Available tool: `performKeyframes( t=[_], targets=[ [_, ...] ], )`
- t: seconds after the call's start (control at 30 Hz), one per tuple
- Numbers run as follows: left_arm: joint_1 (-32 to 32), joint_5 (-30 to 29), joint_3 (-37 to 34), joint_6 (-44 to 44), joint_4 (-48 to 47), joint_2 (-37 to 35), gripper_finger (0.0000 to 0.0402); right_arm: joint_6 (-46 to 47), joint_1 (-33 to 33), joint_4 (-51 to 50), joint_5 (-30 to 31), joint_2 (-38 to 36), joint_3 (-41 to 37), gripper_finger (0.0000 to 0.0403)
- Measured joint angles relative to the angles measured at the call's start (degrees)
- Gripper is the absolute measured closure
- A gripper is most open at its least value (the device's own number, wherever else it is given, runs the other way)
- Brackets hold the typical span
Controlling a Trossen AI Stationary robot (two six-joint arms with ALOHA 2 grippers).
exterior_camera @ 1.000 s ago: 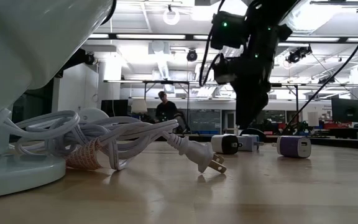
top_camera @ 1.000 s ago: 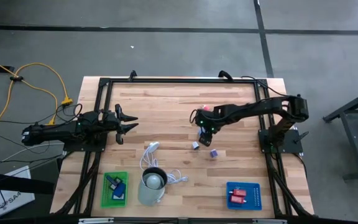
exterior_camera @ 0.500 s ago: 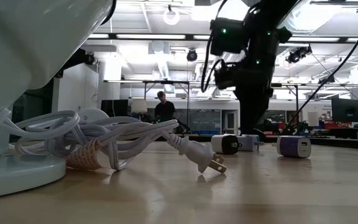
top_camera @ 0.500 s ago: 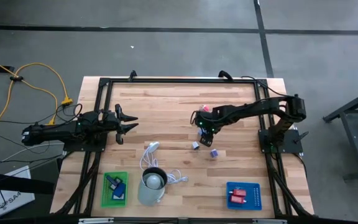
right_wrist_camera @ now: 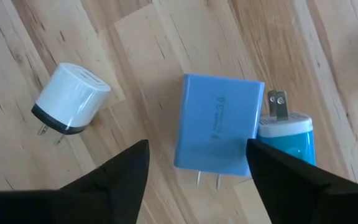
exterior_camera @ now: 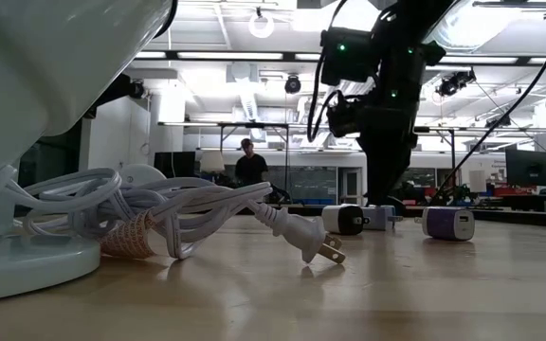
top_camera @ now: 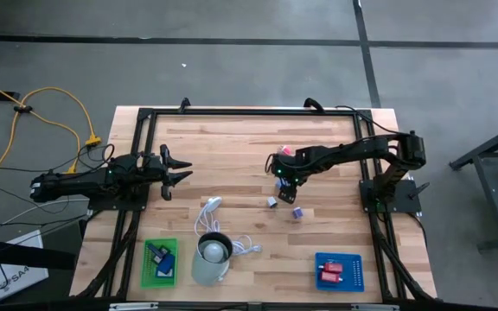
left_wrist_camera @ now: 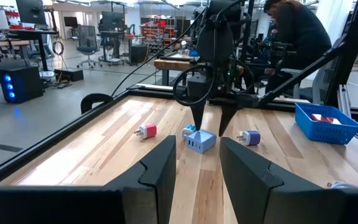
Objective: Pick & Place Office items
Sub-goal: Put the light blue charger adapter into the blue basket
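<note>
Lowered right end effector [right_wrist_camera: 194,165] straddles blue charger [right_wrist_camera: 218,121] (prongs visible wrist-side only).

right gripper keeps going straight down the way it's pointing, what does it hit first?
Most likely the blue charger: the open right gripper points down with that block between its fingers. A cyan plug lies against it.

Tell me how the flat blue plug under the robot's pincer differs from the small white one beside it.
The blue charger is a flat rectangular slab, while the white charger is a short rounded cylinder with a dark band at its base. The blue charger lies between the right pincer fingers and touches a cyan plug; the white charger lies apart, outside them. Both rest on the wooden table and have metal prongs.
</note>
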Motion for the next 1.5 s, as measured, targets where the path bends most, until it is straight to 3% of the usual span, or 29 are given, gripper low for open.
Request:
performKeyframes(
  t=[1.5],
  targets=[
    [-0.01, 0.0, 0.0, -0.02, -0.02, 0.01, 0.0281, 0.17, 0.0, 3.16, 2.61, 4.5, -0.02, 0.0141]
  ],
)
